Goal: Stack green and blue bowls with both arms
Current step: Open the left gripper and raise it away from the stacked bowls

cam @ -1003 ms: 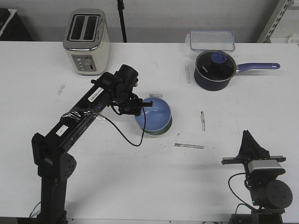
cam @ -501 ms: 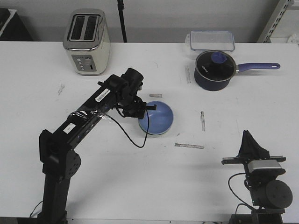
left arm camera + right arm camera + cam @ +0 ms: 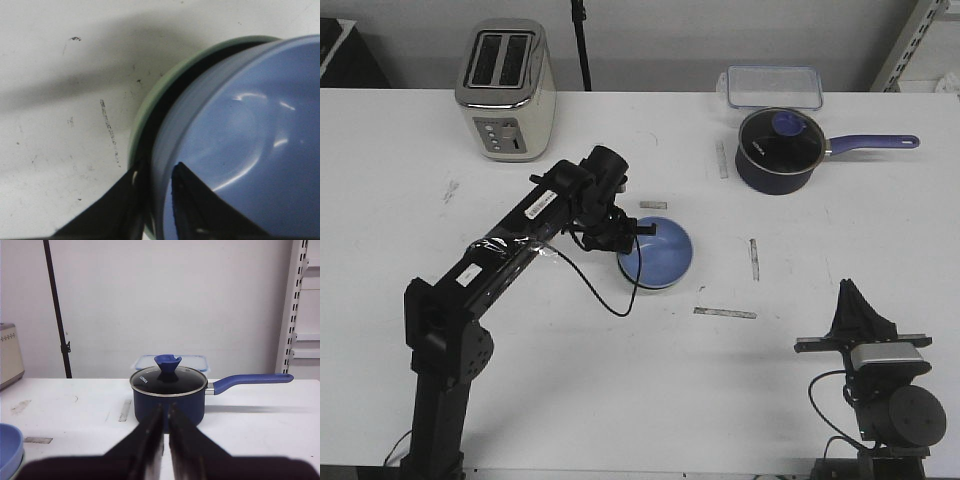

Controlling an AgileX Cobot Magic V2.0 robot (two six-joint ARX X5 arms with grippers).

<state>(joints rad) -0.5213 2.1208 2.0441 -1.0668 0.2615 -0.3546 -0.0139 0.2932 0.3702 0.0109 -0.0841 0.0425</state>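
Blue bowl (image 3: 658,252) nested in the green bowl (image 3: 150,107) mid-desk (image 3: 620,390), left tool (image 3: 152,187) opening astride the blue rim, probably to let it go; right tool (image 3: 165,427) parked well apart, fingers nearly together, empty.

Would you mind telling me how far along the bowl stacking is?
Done: the blue bowl sits nested inside the green bowl. In hand: the left gripper is letting go of the blue bowl's rim. Left: retreating. The right gripper is shut and parked.
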